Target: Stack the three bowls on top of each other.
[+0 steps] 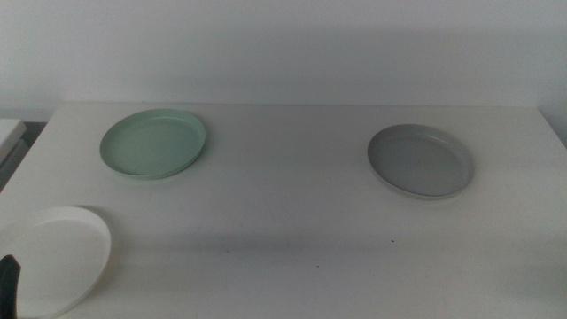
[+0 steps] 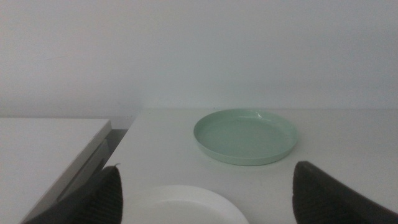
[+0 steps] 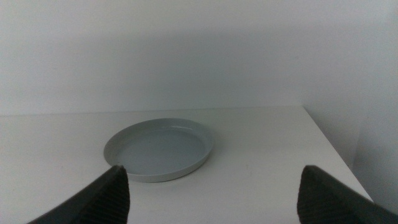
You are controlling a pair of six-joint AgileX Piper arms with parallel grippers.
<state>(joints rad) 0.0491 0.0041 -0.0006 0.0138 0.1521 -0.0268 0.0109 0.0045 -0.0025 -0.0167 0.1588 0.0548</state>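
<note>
The left end effector [image 2: 205, 196] moves with jaws spread wide, the white bowl [image 2: 186, 205] just ahead between them and the mint green bowl [image 2: 245, 135] farther ahead. The right end effector [image 3: 211, 196], equally wide, faces the grey bowl [image 3: 159, 149] on the worktop [image 1: 292, 195].

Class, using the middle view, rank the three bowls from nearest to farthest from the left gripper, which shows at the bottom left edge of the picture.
Measured from the left gripper, jaws open:
1. White bowl, front left, right beside the gripper.
2. Mint green bowl, back left, farther up the table.
3. Grey bowl, across on the right side.
</note>
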